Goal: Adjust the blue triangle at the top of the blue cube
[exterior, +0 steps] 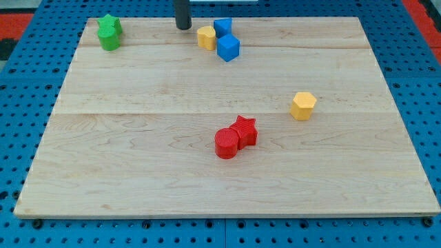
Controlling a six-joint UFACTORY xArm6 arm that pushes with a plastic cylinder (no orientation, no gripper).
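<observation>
Likely light, stiff and slick on wood: the blue triangle (222, 27) should skid or spin under an off-centre push, so I'd press its flat side. Small, glossy blue, touching the blue cube (228, 47) at the view's top. My tip (183, 27), bare rod holding nothing, stands left of the yellow block (206, 37).

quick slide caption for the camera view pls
My tip sits left of the yellow block, blue triangle and blue cube clustered at the board's top.

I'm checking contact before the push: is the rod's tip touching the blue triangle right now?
No: my tip stands to the view's left of the yellow block, which lies between it and the blue triangle.
</observation>
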